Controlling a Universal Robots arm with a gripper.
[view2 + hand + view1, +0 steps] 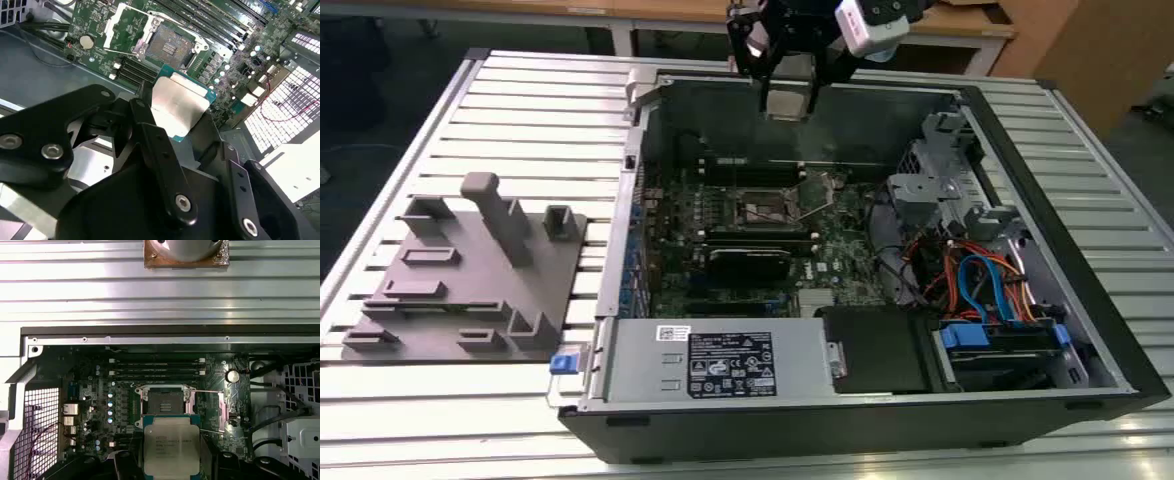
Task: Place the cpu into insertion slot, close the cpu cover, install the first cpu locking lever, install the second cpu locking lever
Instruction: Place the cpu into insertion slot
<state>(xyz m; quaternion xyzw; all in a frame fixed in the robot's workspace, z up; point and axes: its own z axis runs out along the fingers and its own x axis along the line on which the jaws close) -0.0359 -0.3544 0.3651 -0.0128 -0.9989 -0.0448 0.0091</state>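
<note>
"Cpu (786, 106) first: where is it?"

"Up in the air. The gripper (785, 93) hangs over the far side of the open computer case (854, 440), pointing down, and the cpu is pinched between its two black fingers (150, 132). They close on opposite edges, and the silver top is bare between them."

"Is it near the insertion slot (767, 207)?"

"Well apart from it. The slot lies flat on the green board (670, 220) down inside the case, its dark centre uncovered. The cpu cover (114, 25) is swung open and stands off to one side of the slot, with a thin wire lever beside it."

"How does the arm sit?"

"In the exterior view the wrist comes in from above, with a white camera (874, 25) on it. The chip hangs flat below the fingers, level with the top of the case's far wall."

"And around it?"

"The case lies on its side on a slatted metal table (520, 90). A grey box with a label (707, 360) fills its near corner, with blue and orange cables (987, 280) toward the exterior view's right. A grey fixture block (467, 280) sits on the table at the exterior view's left. Wooden furniture (1067, 50) stands behind."
</note>
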